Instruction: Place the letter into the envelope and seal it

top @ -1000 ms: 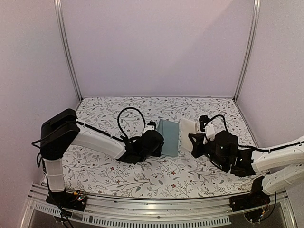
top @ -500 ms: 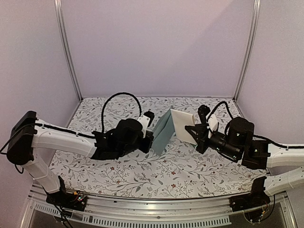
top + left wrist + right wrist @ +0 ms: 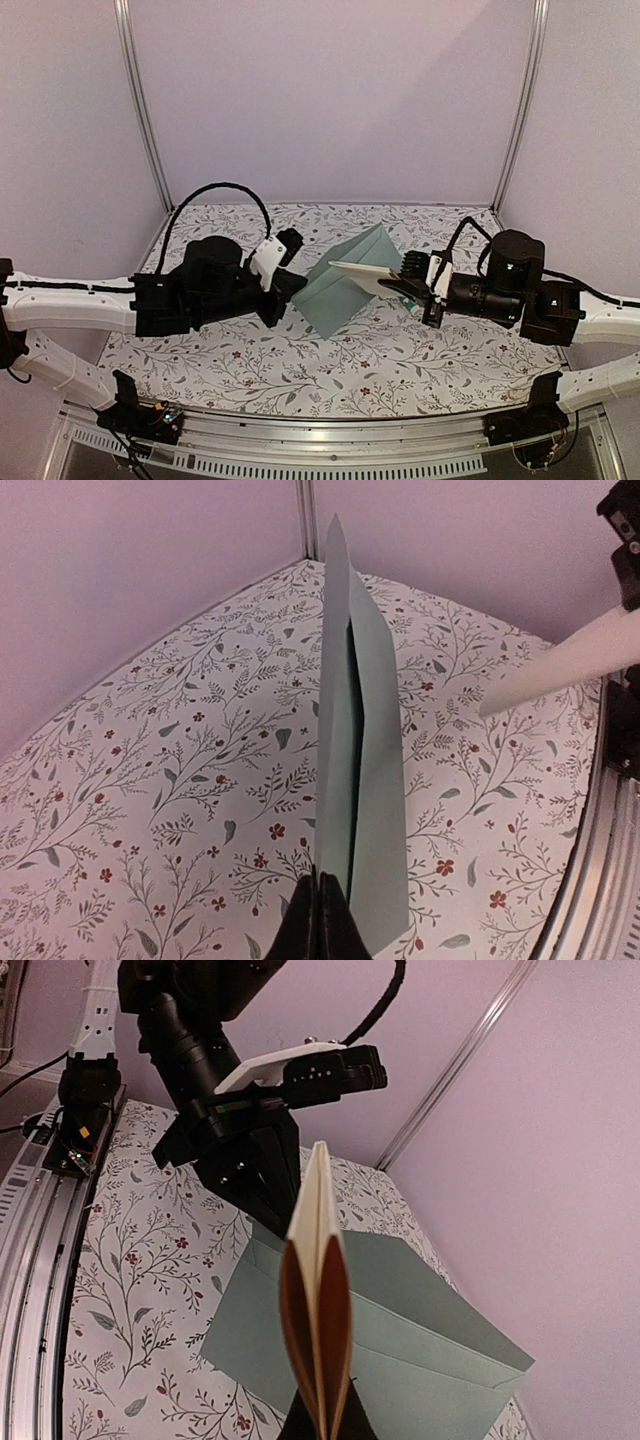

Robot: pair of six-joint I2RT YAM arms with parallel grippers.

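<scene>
Above the floral tabletop [image 3: 250, 370], the envelope [image 3: 345, 285] hangs in the air. The closed left hand [image 3: 288, 290] pinches its lower left corner, and its long axis runs up toward the right arm. The folded letter [image 3: 365, 270], clamped in the right hand [image 3: 408, 285], points leftward, its free edge just in front of the envelope's face.

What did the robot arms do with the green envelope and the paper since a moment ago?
Both arms lifted their papers up off the table. The left gripper raised the envelope and tilted it in the air. The right gripper raised the folded letter and turned its edge toward the envelope. Both grippers stayed shut on their papers; neither let go.
</scene>
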